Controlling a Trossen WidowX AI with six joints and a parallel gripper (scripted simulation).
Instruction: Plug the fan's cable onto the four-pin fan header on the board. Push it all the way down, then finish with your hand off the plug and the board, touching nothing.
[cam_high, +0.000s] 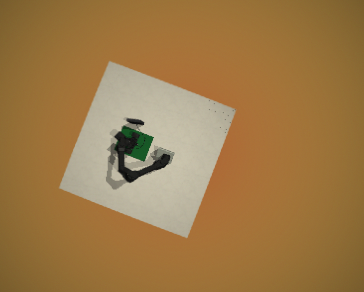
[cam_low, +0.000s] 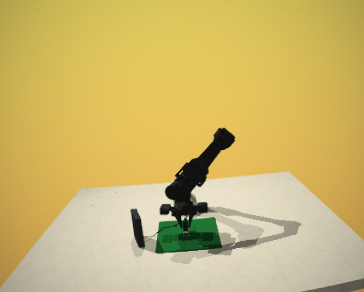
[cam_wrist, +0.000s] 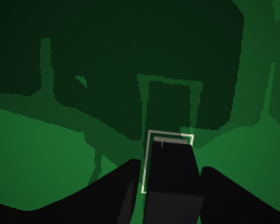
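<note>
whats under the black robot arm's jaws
The black plug sits between the jaws, over the flat green board. The plug hides its own underside, so any header pins beneath cannot be seen.

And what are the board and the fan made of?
The board looks like smooth plastic or fiberglass, painted green: it is flat, thin and evenly coloured. The fan might be hard, dull plastic, because it is dark, keeps its straight shape and shows no metal shine.
</note>
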